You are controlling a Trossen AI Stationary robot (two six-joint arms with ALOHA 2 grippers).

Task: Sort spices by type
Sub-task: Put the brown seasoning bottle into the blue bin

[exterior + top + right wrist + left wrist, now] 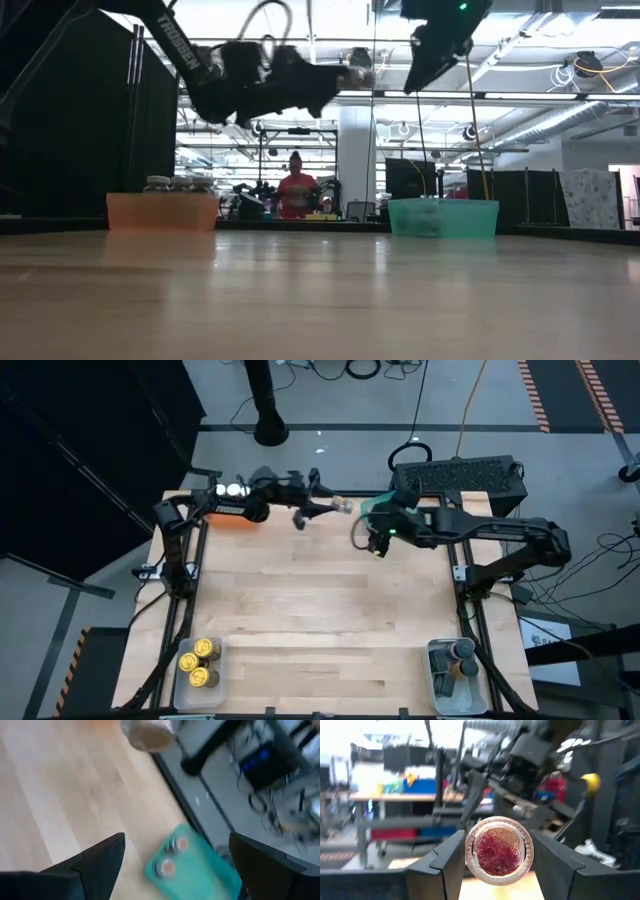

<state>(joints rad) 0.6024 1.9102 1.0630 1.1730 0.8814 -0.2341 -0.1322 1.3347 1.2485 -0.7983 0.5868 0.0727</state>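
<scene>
My left gripper [326, 507] is high over the table's far edge, between the orange tray [236, 520] and the teal tray [382, 510]. It is shut on a small clear jar of red threads [499, 851], which also shows in the low view [356, 77]. My right gripper [176, 840] is open and empty, above the teal tray [195, 870], in which two jars [170, 855] stand. Several jars [175, 184] stand in the orange tray [162, 212]. My left gripper pinches the jar's round wall [470, 851] between its two fingers, one on each side. The fingers are about level and point toward the table's right. The jar lies along them with one clear end [499, 870] toward the wrist camera, lifted high above the table.
A clear tray with three yellow jars [200, 663] stands at the near left corner, and a clear tray with dark jars [455, 665] at the near right. The wooden tabletop [320, 600] lies between. A person [296, 190] is in the room beyond the table.
</scene>
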